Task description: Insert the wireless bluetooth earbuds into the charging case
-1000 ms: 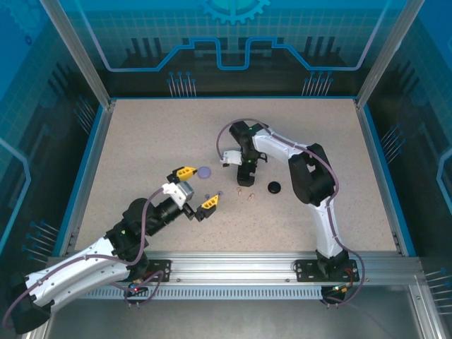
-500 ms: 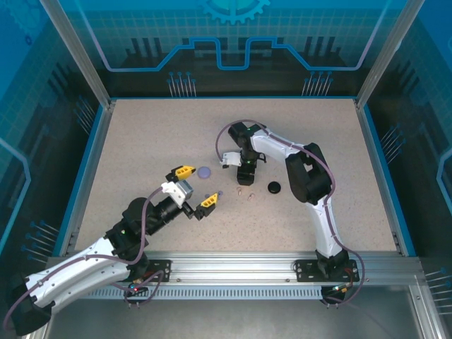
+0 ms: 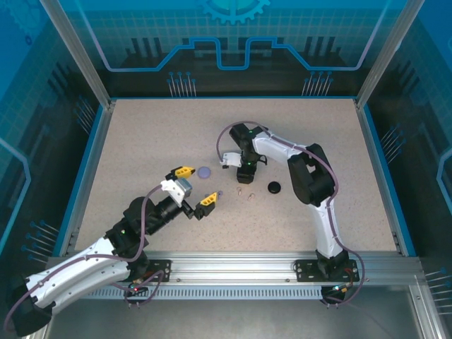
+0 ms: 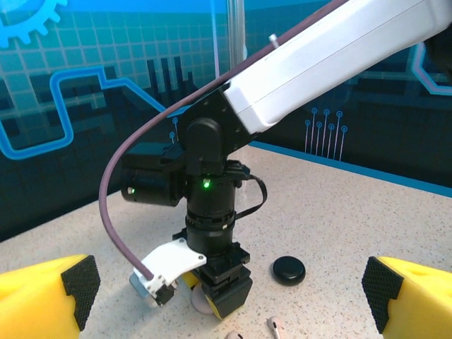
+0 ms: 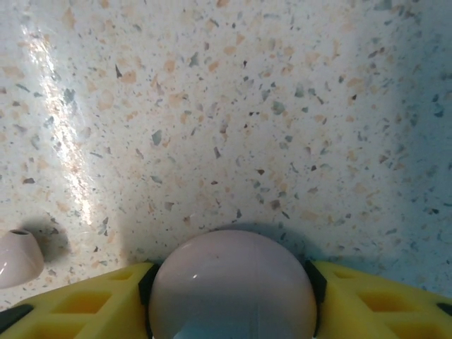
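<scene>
A round pink charging case [image 5: 232,286] lies on the table between the yellow fingers of my right gripper [image 5: 232,311]; both black pads [image 5: 150,289] press its sides. From above, the right gripper [image 3: 244,174] points straight down at mid-table. Two pink earbuds [image 3: 240,191] [image 4: 275,326] lie loose just in front of it, and one [image 5: 14,258] shows at the left edge of the right wrist view. My left gripper [image 3: 198,186] hovers open to the left, facing the right gripper [image 4: 215,293], nothing between its fingers.
A lilac round case [image 3: 205,171] lies by the left gripper's far finger. A black round case [image 3: 274,187] [image 4: 289,270] sits right of the right gripper. Tiny lilac buds [image 3: 220,193] rest near the left gripper's near finger. Blue walls surround the table.
The right gripper's jaws have closed in onto the pink case. The left arm has not visibly moved.
</scene>
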### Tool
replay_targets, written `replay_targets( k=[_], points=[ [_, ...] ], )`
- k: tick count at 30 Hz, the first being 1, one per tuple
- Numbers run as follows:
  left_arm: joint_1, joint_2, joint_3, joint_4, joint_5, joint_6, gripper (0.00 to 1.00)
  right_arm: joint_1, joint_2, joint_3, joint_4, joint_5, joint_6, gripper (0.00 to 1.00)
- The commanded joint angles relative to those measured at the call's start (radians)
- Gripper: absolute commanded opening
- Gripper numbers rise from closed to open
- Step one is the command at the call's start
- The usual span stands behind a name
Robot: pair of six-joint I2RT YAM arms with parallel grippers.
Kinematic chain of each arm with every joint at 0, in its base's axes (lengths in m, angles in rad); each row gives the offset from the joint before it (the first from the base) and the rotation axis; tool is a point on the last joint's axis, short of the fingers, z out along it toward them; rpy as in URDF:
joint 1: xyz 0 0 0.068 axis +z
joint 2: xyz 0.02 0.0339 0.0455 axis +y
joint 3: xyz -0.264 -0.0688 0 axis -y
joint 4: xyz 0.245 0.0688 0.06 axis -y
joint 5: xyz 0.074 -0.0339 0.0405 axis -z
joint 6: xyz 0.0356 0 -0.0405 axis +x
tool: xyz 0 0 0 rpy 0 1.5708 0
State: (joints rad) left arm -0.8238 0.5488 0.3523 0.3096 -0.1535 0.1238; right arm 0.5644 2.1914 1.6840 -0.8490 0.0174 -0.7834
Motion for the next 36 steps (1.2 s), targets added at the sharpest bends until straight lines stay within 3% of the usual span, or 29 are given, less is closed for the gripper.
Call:
replay_targets(
  k=[1,6,10,19,26,36],
  points=[
    [0.024,-0.005,-0.014,-0.023,-0.027,-0.113,0.99,-0.008,-0.081,-0.06,0.112,-0.069,0.019,0.55],
    [0.108,0.006,-0.029,-0.061,-0.018,-0.265,0.99,-0.015,-0.168,-0.136,0.143,-0.083,0.016,0.51],
    [0.219,0.032,-0.022,-0.119,0.059,-0.418,0.99,-0.024,-0.275,-0.231,0.214,-0.115,0.031,0.51],
    [0.471,0.296,0.077,-0.12,0.457,-0.707,0.96,-0.015,-0.593,-0.534,0.447,-0.2,0.056,0.51],
    [0.469,0.558,0.173,0.078,0.691,-0.868,0.82,0.032,-0.729,-0.67,0.532,-0.198,0.037,0.51],
    [0.371,0.74,0.237,0.188,0.794,-0.912,0.82,0.078,-0.803,-0.725,0.585,-0.196,0.053,0.5]
  ],
)
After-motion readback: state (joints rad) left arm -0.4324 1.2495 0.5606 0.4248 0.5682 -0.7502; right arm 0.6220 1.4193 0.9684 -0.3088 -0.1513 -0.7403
